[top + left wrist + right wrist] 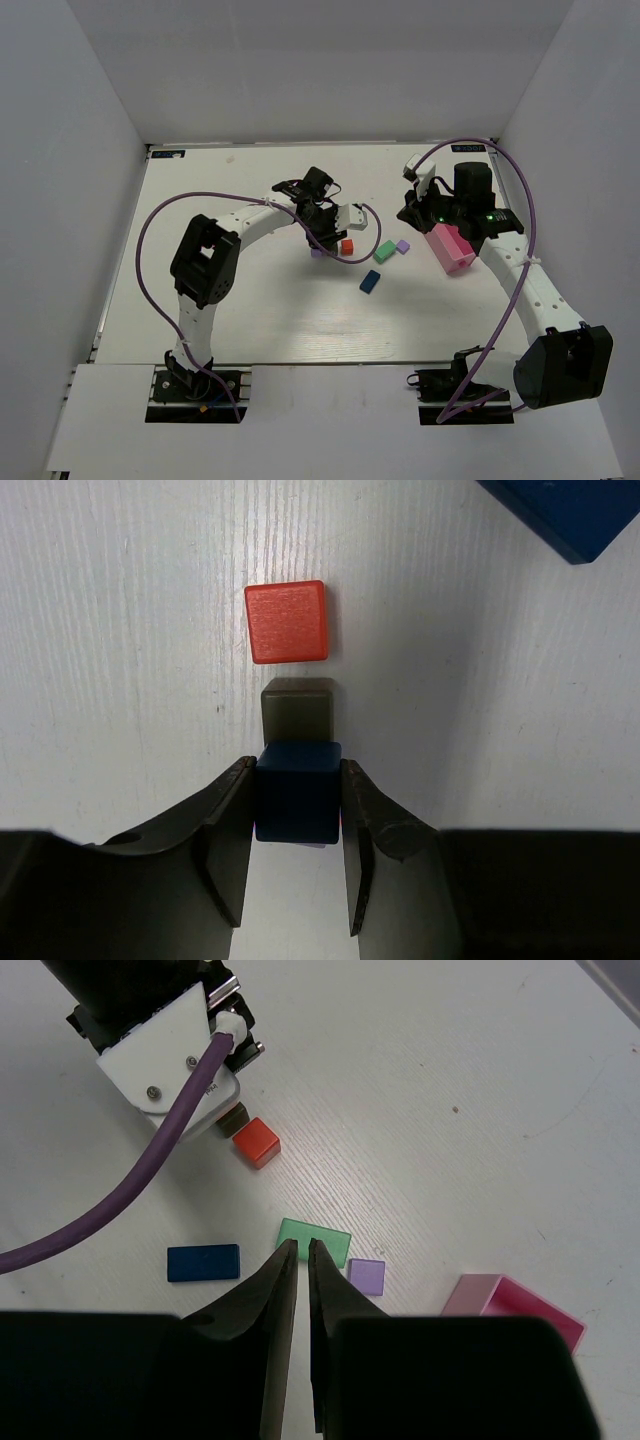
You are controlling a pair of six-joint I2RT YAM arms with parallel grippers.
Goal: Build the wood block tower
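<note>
**Left arm setting a block for the tower**
The dark blue cube (298,792) is pinched in the left gripper (297,810), with the dark brown block (297,710) just ahead and the red cube (288,621) beyond. Next, probably a clean release. The right gripper (303,1260) is nearly closed and empty, over the green block (322,1237).

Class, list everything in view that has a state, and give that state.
Left gripper: shut on the dark blue wooden cube.
Right gripper: nearly shut, empty.
Red wooden cube: loose, flat.
Dark brown wooden cube: loose, flat.
Green wooden brick: loose, flat.
Blue wooden brick: loose, flat.
Purple wooden cube: loose, flat.
Pink rectangular tray: unheld.
</note>
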